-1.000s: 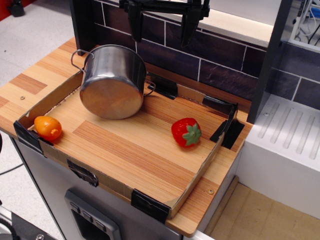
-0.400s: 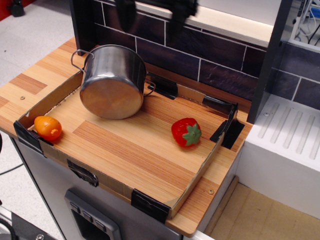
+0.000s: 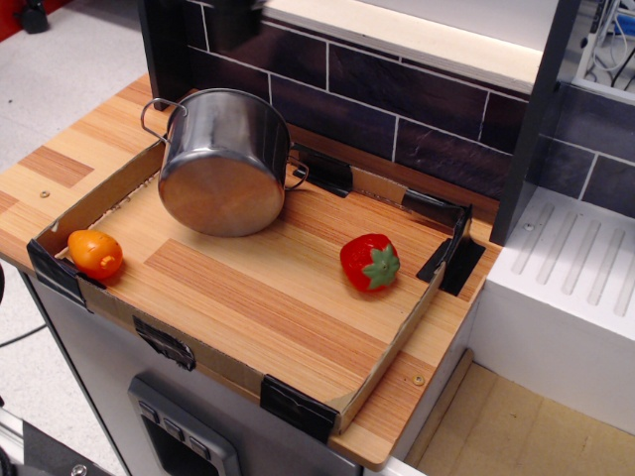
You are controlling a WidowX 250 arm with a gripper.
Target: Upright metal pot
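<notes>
Dark glazed tiles [image 3: 417,109] back a wooden surface [image 3: 60,169] on which a shallow cardboard tray [image 3: 392,347], taped at the corners with black tape, holds everything in play. A white ridged drainer [image 3: 580,263] sits off to one side.

Judging from how things lie, the task is at its very start: the metal pot [image 3: 226,159] is untouched, lying on its side in the tray's far corner, close to the tiled wall. Its flat round base faces the camera and slightly downward, and its mouth points away toward the wall, so the inside is hidden. One thin wire loop handle sticks out at the upper side near the tray's edge, and a second shows low on the opposite side, close to a black tape strip.

Of the gripper [image 3: 233,15], only a dark blurred scrap shows at the top edge above the pot; whether the jaws stand wide or narrow I cannot tell.

The next move probably calls for descending to the pot and taking hold of the rim or a handle, then tipping it so the base lands flat. The polished steel looks slippery and the body is wide, so a rim grip seems likelier than spanning the wall.

An orange toy fruit [image 3: 95,253] and a toy strawberry [image 3: 369,263] lie well apart from the pot.
</notes>
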